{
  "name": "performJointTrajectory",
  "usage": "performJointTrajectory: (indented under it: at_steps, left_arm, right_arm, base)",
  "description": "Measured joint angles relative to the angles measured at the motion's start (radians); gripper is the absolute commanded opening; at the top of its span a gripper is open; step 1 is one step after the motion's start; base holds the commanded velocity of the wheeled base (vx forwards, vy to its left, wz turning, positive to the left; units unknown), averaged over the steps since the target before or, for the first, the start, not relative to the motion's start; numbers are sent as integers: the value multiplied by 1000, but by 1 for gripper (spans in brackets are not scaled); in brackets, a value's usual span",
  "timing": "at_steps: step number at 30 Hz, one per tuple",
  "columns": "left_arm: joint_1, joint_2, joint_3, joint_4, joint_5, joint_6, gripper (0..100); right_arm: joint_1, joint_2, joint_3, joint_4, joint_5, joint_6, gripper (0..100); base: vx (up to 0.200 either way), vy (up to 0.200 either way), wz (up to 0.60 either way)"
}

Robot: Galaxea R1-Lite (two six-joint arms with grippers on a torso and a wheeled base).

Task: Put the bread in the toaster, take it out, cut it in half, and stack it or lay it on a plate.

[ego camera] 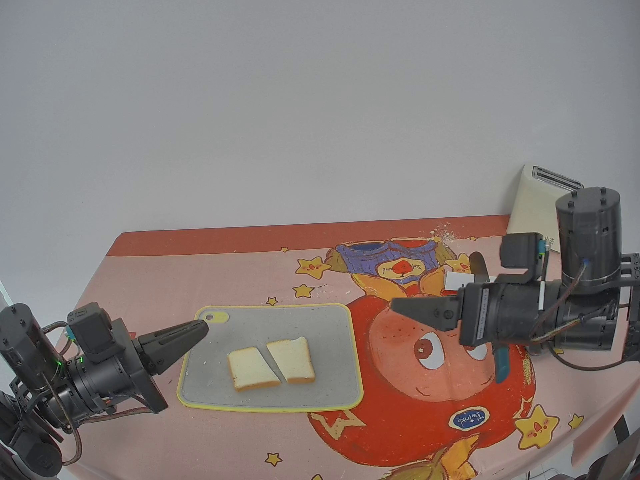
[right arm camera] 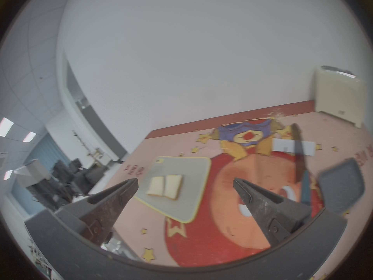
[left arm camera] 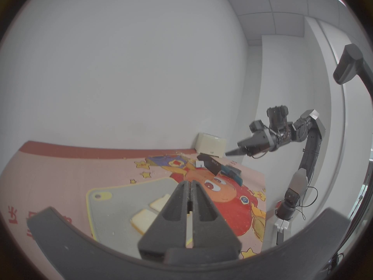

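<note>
Bread is cut. The left bread half [ego camera: 252, 368] and right bread half [ego camera: 292, 359] lie flat just beside each other, cut edges facing, roughly mid-way across the cutting board [ego camera: 267, 325]. The board sits on the printed tablecloth [ego camera: 200, 275], left of centre.

The left gripper [ego camera: 202, 329] has its fingers pressed together with nothing between them. Its tip is at the board's far-left corner by the hang hole and points toward the bread. Can't tell how high it sits over the board.

The right gripper [ego camera: 397, 303] hangs over the right part of the table, pointing left toward the board and well apart from the bread. Its fingers [right arm camera: 268, 210] are spread wide and empty.

The knife [ego camera: 501, 363] lies on the cloth directly under that gripper, dark blade toward the far edge and blue handle toward the near edge. The gripper body hides its middle in the head view. The blade lies across a white paper slip [ego camera: 459, 280].

The toaster [ego camera: 537, 211] stands at the far right corner behind the right arm, well apart from board and bread.
</note>
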Motion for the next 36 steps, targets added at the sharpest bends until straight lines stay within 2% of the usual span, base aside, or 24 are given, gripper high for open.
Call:
performJointTrajectory:
  at_steps: [5,9,13,14,15,18,22,25,27,35,36]
  left_arm:
    - [-23,91,-12,-5,0,-11,0]
    - [-34,162,-38,-7,10,-21,0]
    - [-47,213,-72,-6,74,-67,0]
    - [-51,221,-80,-6,97,-83,0]
    - [-59,231,-90,-3,126,-104,0]
    - [-68,240,-101,30,161,-127,0]
    - [-74,224,-107,106,182,-133,0]
    - [-75,193,-120,222,187,-134,0]
    - [-74,157,-144,343,190,-135,0]
    - [-64,-22,-295,880,194,-134,0]
    - [-62,-70,-345,1029,198,-135,0]
  right_arm:
    - [16,127,-92,-42,53,13,0]
    - [34,235,-125,-64,59,19,0]
    - [51,314,-142,-174,40,45,0]
    - [54,326,-145,-209,35,64,0]
    - [58,341,-147,-240,28,103,0]
    - [65,358,-151,-256,17,144,0]
    - [73,374,-155,-238,10,152,0]
    - [78,382,-165,-216,-4,160,0]
    - [86,385,-175,-202,-17,173,0]
    - [113,391,-220,-121,-45,216,0]
    - [116,396,-236,-100,-53,230,0]
  base:
    - [0,0,0]
    - [0,0,0]
    - [0,0,0]
    - [0,0,0]
    - [0,0,0]
    - [0,0,0]
    - [0,0,0]
    - [0,0,0]
    - [0,0,0]
    - [0,0,0]
    - [0,0,0]
